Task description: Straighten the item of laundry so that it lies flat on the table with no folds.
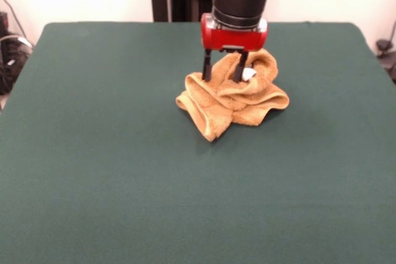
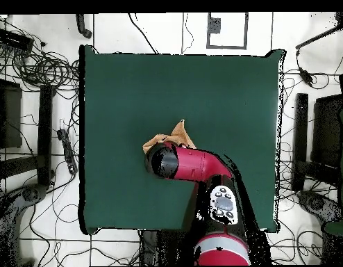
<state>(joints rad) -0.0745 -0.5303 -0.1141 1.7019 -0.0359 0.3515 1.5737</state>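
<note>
In the overhead view most of the towel (image 2: 176, 135) is hidden beneath the arm (image 2: 195, 165), with only an orange corner shown near the middle of the table (image 2: 223, 90). In the front view the towel (image 1: 234, 99) is seen crumpled in a folded heap. The gripper (image 1: 224, 70) is seen with its two fingers (image 1: 206, 66) spread apart, their tips lowered into the cloth's upper folds, nothing pinched between them.
</note>
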